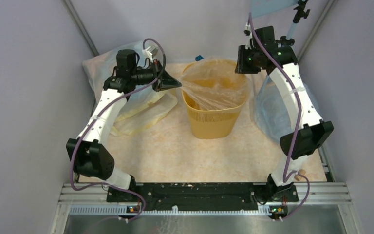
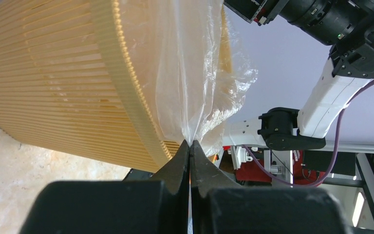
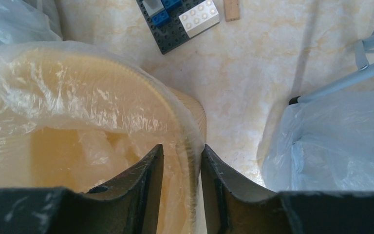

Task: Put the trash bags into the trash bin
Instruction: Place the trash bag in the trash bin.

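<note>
Pinching the clear trash bag (image 2: 185, 73) tightly closed, the left gripper (image 2: 191, 148) sits just beside the yellow trash bin (image 2: 53, 87) at its rim. At the opposite rim the right gripper (image 3: 181, 158) stands part-open, astride the rim and its draped film. Bare desk (image 3: 253, 63) lies ahead of it, and a bluish sack (image 3: 341, 141) sits close on its right.

The left end effector (image 2: 190, 146) is clamped on the bag (image 2: 190, 63), just beside the bin (image 2: 53, 87); film runs taut across the bin; right arm (image 2: 331, 92) behind.
</note>
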